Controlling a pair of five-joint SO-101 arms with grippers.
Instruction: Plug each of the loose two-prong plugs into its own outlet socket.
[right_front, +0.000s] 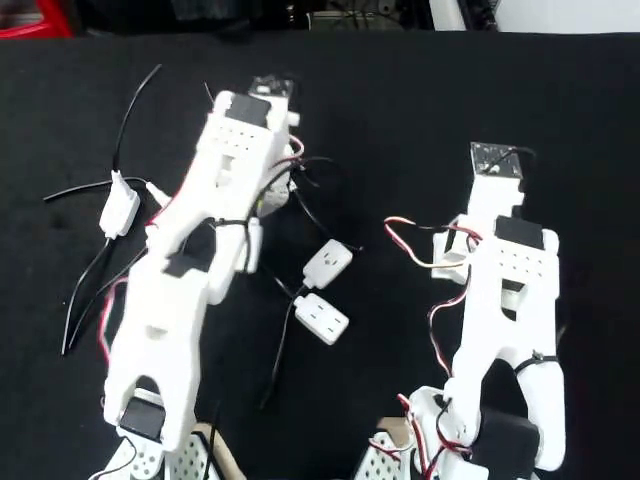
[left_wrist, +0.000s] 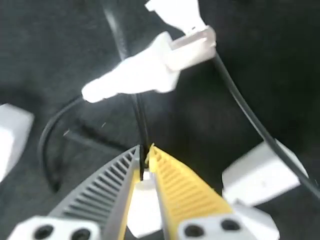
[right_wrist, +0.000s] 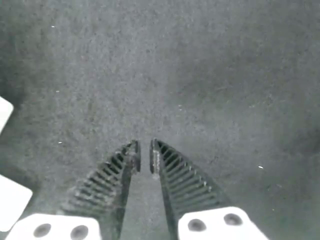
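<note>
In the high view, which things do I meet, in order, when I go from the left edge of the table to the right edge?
white plug on a black cord → left arm → two outlet sockets, farther and nearer → right arm

I see a matt black, felt-like cloth tabletop (right_wrist: 225, 75), a smooth, glossy white plastic plug (left_wrist: 145, 75), a sleek black cord (left_wrist: 140, 127), and ribbed matt plastic fingers (left_wrist: 182, 187).

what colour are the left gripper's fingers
On the left gripper, one finger is grey, the other yellow; clearest in the left wrist view.
</note>
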